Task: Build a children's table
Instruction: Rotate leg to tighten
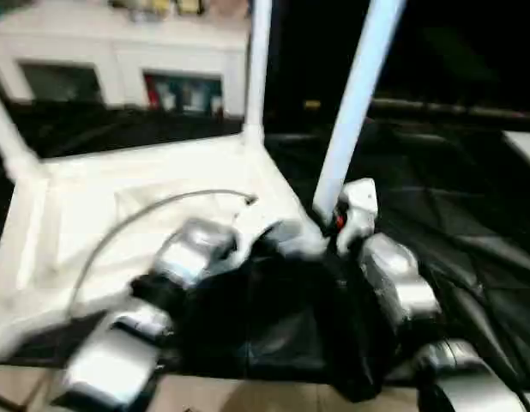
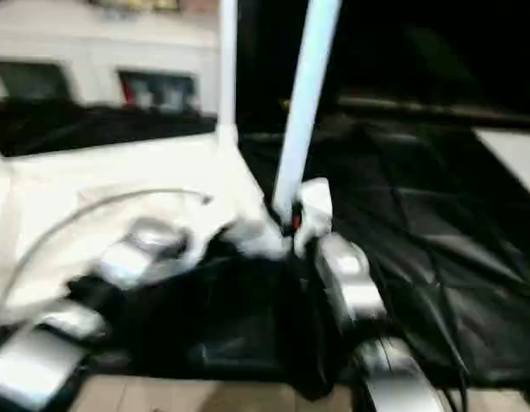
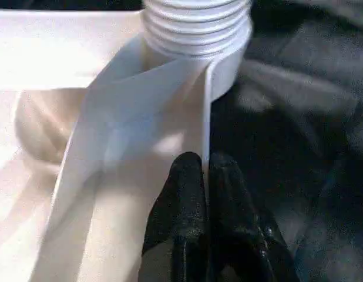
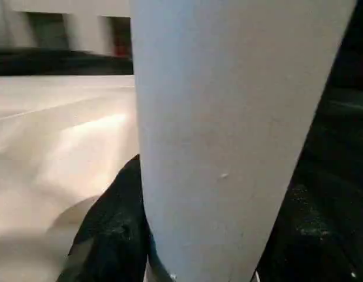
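Note:
The white table top (image 1: 145,215) lies underside up on a black cloth. Three white legs stand in its corner sockets: one at the far corner (image 1: 258,69), one at the left (image 1: 8,137), and one at the near right corner (image 1: 359,94). My right gripper (image 1: 338,221) is shut around the base of the near right leg (image 4: 228,135); one black finger (image 4: 117,229) presses its side and the other shows at its right side. My left gripper (image 3: 203,167) is shut on the top's thin rim wall (image 3: 170,117), just short of the threaded leg end (image 3: 196,23) in its socket.
The black cloth (image 1: 454,215) spreads to the right of the table top. A grey cable (image 1: 153,210) arcs over the underside. White cabinets (image 1: 119,60) stand at the back. A tan floor strip (image 1: 248,395) runs along the near edge.

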